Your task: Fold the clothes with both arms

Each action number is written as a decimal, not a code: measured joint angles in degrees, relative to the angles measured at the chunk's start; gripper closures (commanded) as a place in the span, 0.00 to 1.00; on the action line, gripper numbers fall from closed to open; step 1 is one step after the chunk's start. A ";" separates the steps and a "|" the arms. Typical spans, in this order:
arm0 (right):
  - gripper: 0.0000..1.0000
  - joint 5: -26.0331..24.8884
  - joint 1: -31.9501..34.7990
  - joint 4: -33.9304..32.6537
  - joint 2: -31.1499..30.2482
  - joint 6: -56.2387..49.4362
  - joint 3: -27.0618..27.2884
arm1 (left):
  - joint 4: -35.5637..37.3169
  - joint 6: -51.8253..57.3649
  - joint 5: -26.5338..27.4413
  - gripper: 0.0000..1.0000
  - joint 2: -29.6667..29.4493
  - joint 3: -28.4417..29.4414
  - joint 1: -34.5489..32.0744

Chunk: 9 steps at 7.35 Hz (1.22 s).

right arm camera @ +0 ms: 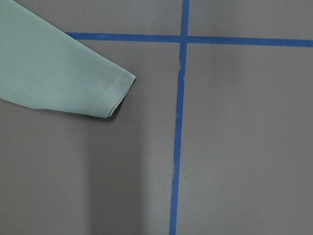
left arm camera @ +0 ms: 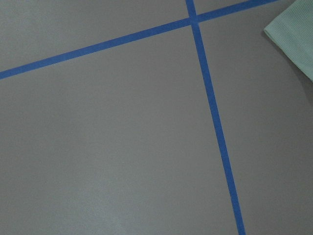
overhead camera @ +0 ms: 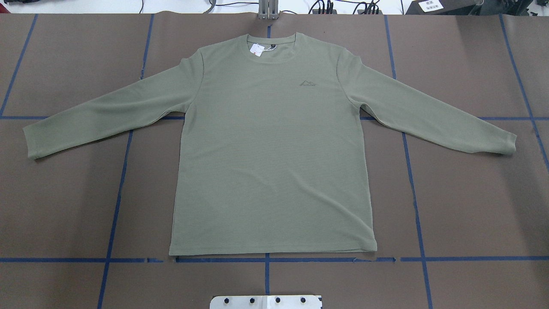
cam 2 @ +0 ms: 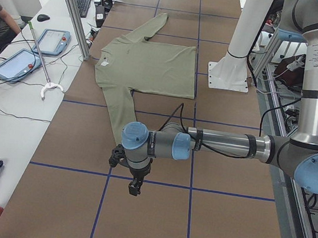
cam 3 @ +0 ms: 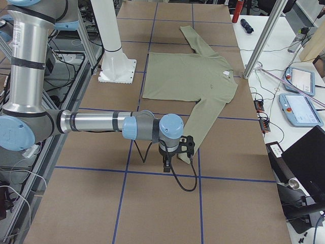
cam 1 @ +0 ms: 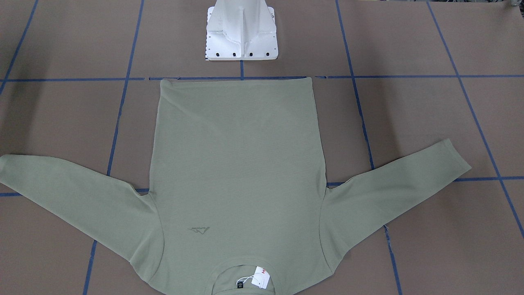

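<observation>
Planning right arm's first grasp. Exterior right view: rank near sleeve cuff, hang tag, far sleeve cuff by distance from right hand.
1. near sleeve cuff, just beside the right hand.
2. hang tag, at the neckline, mid-table.
3. far sleeve cuff, at the table's far end.

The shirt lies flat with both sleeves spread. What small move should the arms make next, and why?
Probably bring each claw inward over its sleeve end. The shirt lies unfolded; the left claw hangs past the left cuff, the right claw past the right cuff.
</observation>
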 measured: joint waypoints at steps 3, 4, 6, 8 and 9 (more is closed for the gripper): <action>0.00 0.00 0.02 0.27 0.45 0.28 0.29 | 0.12 -0.01 -0.30 0.00 -0.19 -2.08 -0.23; 0.00 -0.02 -0.05 0.37 1.09 0.28 0.19 | 0.06 0.05 -0.11 0.00 -1.17 -2.29 -0.47; 0.00 0.21 -0.50 1.12 2.42 0.30 0.05 | 0.06 -0.14 -0.11 0.00 -5.51 -2.45 -0.61; 0.00 0.50 -2.55 4.54 4.43 0.46 -2.77 | -0.15 -0.03 -0.37 0.00 -9.95 -3.21 0.12; 0.00 0.70 -3.99 10.05 5.30 1.20 -6.52 | -0.32 0.07 -1.11 0.00 -10.69 -3.88 0.41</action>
